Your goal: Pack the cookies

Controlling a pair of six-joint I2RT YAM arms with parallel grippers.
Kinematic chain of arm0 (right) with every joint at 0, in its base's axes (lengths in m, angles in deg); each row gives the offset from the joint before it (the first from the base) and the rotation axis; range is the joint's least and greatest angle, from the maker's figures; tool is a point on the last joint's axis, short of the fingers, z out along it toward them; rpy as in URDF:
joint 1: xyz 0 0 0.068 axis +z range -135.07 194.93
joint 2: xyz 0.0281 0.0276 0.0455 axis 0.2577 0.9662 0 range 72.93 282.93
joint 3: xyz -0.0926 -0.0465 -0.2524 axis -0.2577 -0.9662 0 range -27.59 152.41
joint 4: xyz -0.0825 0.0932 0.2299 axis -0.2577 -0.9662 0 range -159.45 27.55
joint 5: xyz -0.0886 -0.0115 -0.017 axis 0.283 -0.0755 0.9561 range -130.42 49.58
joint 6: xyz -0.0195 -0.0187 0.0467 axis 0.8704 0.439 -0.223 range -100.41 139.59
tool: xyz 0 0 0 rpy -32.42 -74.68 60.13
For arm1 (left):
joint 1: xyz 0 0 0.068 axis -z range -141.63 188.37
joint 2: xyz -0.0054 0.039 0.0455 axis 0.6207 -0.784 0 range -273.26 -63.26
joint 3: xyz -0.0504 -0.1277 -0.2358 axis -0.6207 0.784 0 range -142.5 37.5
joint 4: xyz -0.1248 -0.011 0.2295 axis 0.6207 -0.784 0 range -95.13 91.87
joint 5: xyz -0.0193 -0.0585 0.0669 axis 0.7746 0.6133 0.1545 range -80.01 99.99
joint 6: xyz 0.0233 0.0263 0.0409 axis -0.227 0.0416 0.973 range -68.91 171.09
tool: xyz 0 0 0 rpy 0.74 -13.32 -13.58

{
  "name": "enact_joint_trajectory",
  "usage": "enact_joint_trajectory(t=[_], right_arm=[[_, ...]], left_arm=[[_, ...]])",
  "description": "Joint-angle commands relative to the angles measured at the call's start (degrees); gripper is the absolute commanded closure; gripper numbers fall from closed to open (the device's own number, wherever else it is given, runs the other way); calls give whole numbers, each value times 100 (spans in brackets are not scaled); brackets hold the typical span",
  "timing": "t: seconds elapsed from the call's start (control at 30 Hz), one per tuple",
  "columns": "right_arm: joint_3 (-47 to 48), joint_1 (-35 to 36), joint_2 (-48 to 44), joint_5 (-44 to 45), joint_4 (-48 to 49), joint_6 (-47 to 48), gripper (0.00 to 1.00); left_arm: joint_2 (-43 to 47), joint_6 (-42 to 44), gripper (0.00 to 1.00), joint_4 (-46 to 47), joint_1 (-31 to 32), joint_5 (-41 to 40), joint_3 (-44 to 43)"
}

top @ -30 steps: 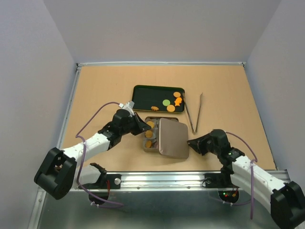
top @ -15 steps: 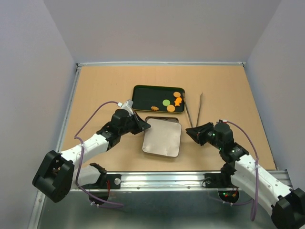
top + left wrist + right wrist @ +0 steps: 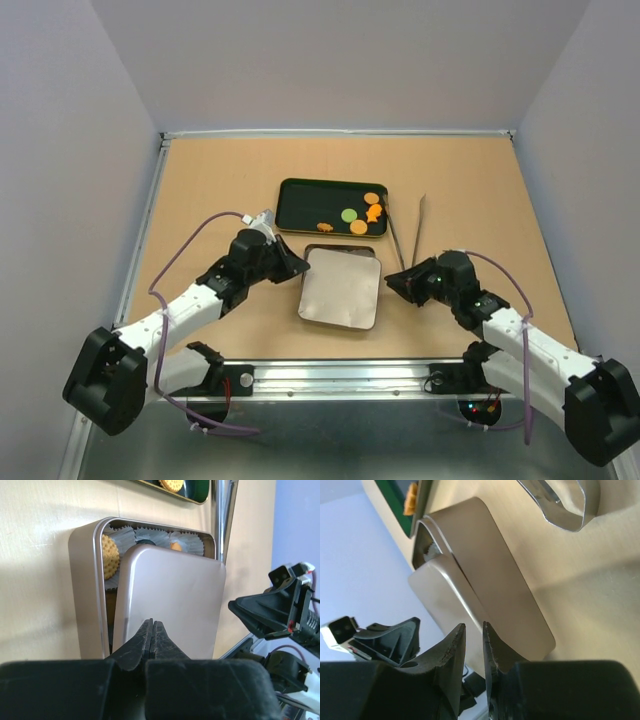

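Tan board tabletop (image 3: 220,180), pale lilac walls (image 3: 330,60) around; left gripper (image 3: 304,265) pinched shut, right gripper (image 3: 391,280) narrowly parted, holding nothing.

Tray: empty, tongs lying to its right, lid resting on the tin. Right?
Not empty. The top external view shows the tray holding several cookies toward its right end, orange ones and a green one. The rest holds: the tongs lie to its right, and the lid rests on the tin.
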Motion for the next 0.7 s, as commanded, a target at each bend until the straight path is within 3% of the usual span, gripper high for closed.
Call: enact_joint_trajectory(t=[0.0, 0.67], right_arm=[[453, 121, 473, -229, 483, 397, 74], [849, 182, 1670, -326, 967, 864, 70]], left_arm=[[-139, 372, 100, -33, -17, 199, -295], [-1088, 513, 98, 177, -17, 436, -278]])
